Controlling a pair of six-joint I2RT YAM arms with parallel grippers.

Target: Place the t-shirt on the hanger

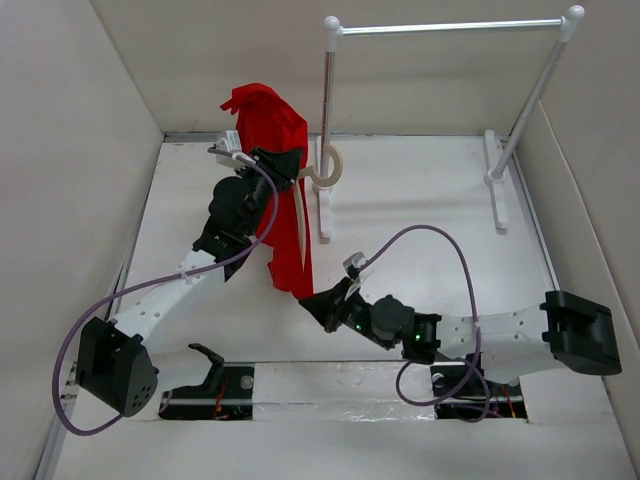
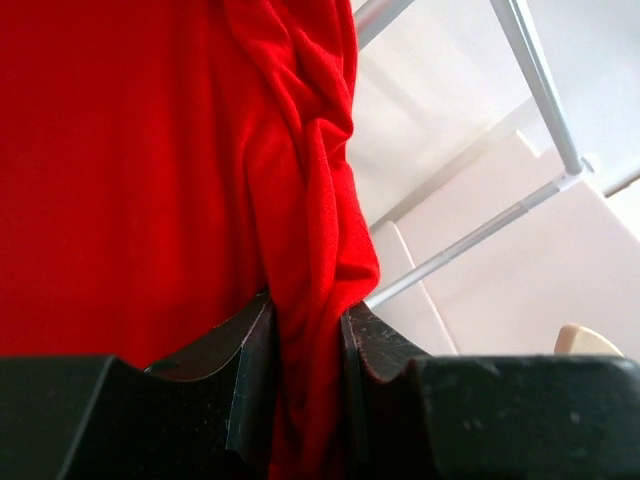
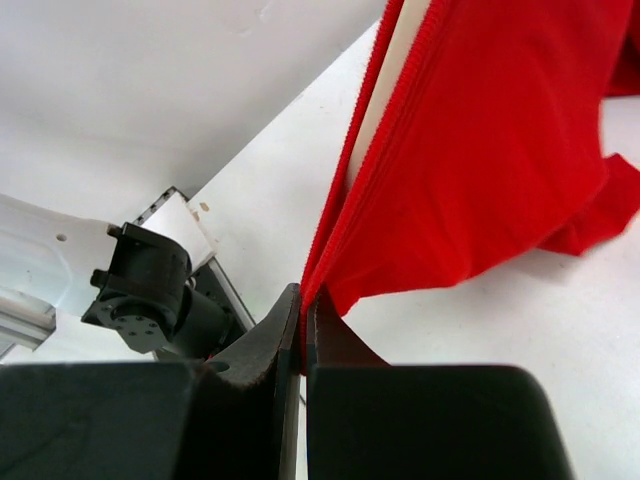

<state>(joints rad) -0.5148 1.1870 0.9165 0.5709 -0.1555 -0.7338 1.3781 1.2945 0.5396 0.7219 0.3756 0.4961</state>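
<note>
The red t-shirt (image 1: 270,125) hangs in the air as a crumpled, stretched strip at the back left. My left gripper (image 1: 272,165) is shut on a bunched fold of it (image 2: 305,350) near its top. My right gripper (image 1: 312,298) is shut on the shirt's lower hem (image 3: 330,250) well above the table. The beige hanger's hook (image 1: 338,168) sticks out to the right of the shirt, and one beige arm runs inside the cloth (image 3: 390,80). A beige hanger tip (image 2: 585,340) shows in the left wrist view. The rest of the hanger is hidden by cloth.
A white rack with a silver rod (image 1: 450,27) stands at the back. Its left post and foot (image 1: 325,205) are just to the right of the shirt, and its right foot (image 1: 497,185) is at the far right. White walls enclose the table. A purple cable (image 1: 440,235) loops over my right arm.
</note>
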